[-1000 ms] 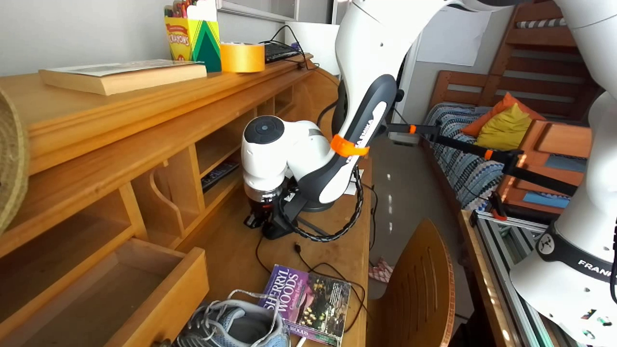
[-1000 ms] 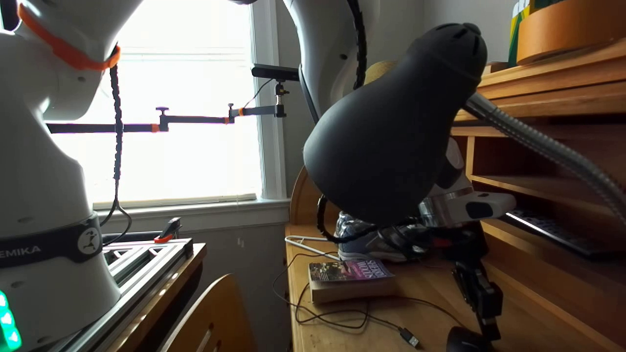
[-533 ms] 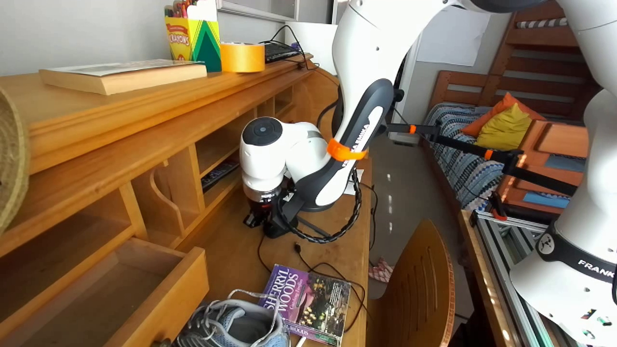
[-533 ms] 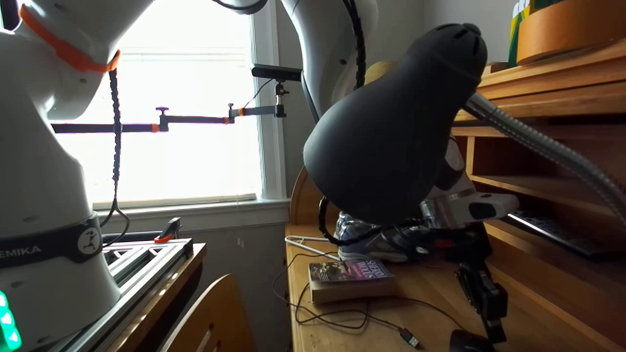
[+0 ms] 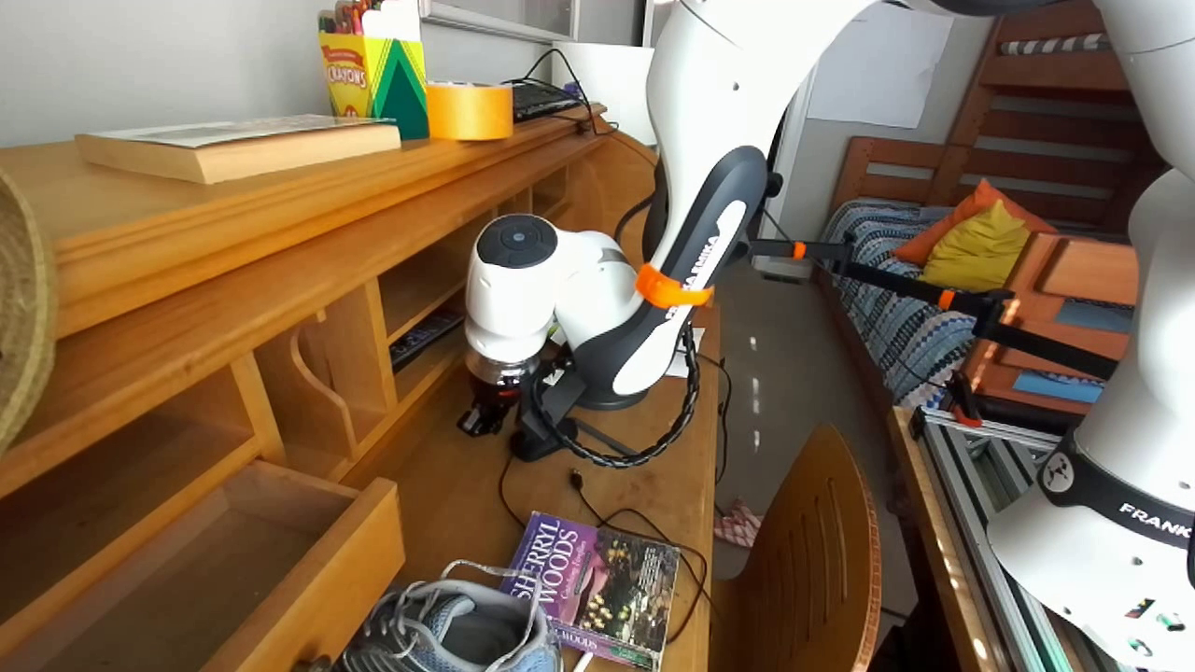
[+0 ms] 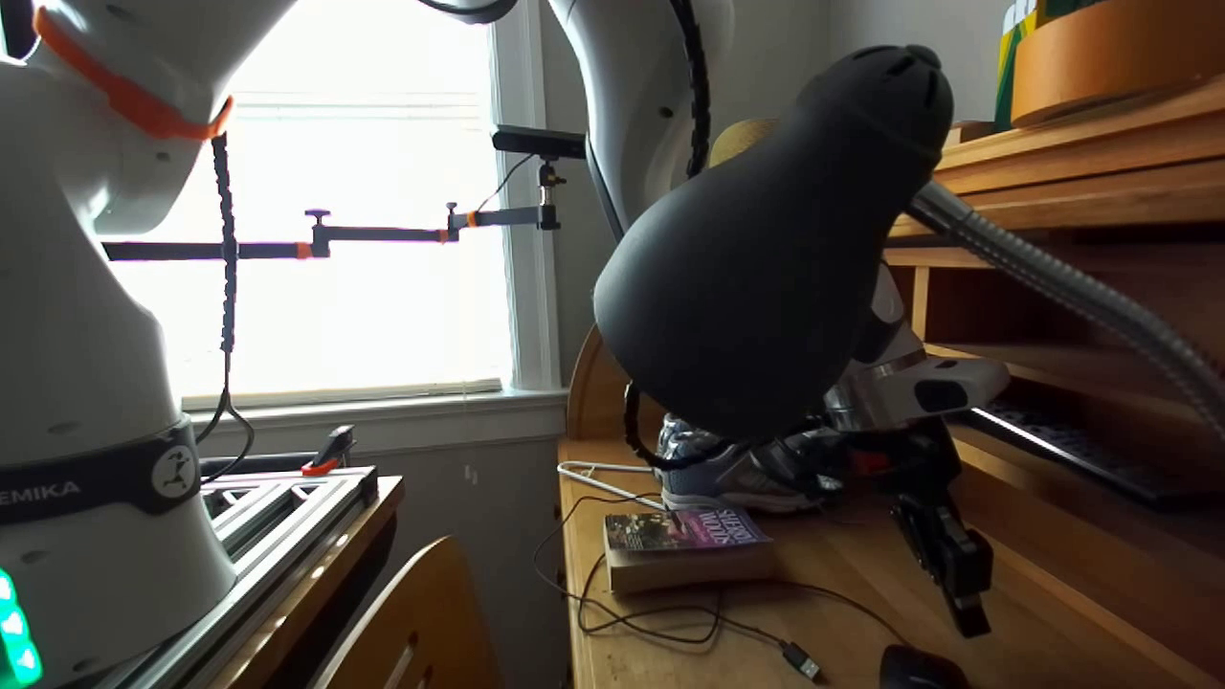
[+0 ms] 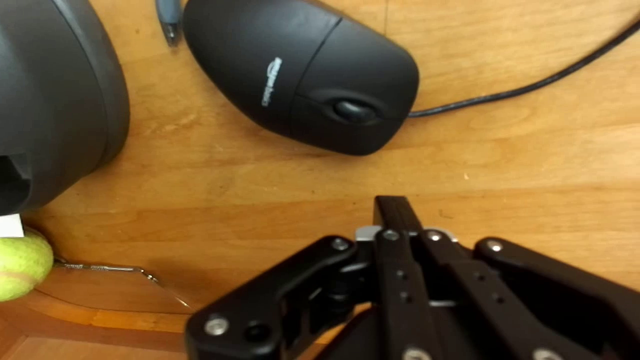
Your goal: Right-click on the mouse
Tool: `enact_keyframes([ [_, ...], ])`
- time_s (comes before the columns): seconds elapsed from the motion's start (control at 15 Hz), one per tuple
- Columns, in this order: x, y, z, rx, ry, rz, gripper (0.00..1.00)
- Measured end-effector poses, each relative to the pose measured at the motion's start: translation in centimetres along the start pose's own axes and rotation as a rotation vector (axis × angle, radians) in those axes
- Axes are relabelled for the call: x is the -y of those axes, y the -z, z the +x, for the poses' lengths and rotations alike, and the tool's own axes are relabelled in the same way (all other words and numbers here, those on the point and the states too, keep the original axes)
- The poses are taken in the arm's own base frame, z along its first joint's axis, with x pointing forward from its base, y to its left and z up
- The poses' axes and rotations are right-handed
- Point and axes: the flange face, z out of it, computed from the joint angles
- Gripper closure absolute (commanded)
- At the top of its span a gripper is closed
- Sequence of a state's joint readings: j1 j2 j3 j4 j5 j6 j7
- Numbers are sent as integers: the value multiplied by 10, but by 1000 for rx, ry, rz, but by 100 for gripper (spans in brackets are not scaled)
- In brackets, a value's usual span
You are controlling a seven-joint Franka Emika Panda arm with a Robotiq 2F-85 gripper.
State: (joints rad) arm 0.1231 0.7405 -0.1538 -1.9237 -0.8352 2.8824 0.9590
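The black mouse [image 7: 300, 75] lies flat on the wooden desk in the wrist view, its scroll wheel and button end toward the right and a thin cable [image 7: 500, 95] leaving that end. It also shows in an exterior view, partly cut off at the bottom edge [image 6: 917, 670], and small beside the gripper in an exterior view [image 5: 534, 446]. My gripper [image 7: 392, 202] has its fingers together with nothing between them. In both exterior views the gripper [image 5: 480, 425] [image 6: 971, 622] is above the desk, on the shelf side of the mouse and apart from it.
A large dark rounded object [image 7: 55, 100], a tennis ball [image 7: 22, 265] and a pen [image 7: 170, 22] are near the mouse. Shelf compartments [image 5: 425, 271] flank the gripper. A lamp head [image 6: 766, 268] hides part of the arm. A book [image 5: 597, 588], a shoe [image 5: 467, 630] and an open drawer [image 5: 364, 551] are nearby.
My gripper has risen from close beside the mouse and moved slightly toward the shelf. The mouse and its cable seem shifted very slightly. The fingers look shut throughout.
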Motion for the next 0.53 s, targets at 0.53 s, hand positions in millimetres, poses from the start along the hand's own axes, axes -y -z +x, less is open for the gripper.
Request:
enact_keyframes([
  [0.53, -19, 31, -22, 45, -161, 13, 100],
])
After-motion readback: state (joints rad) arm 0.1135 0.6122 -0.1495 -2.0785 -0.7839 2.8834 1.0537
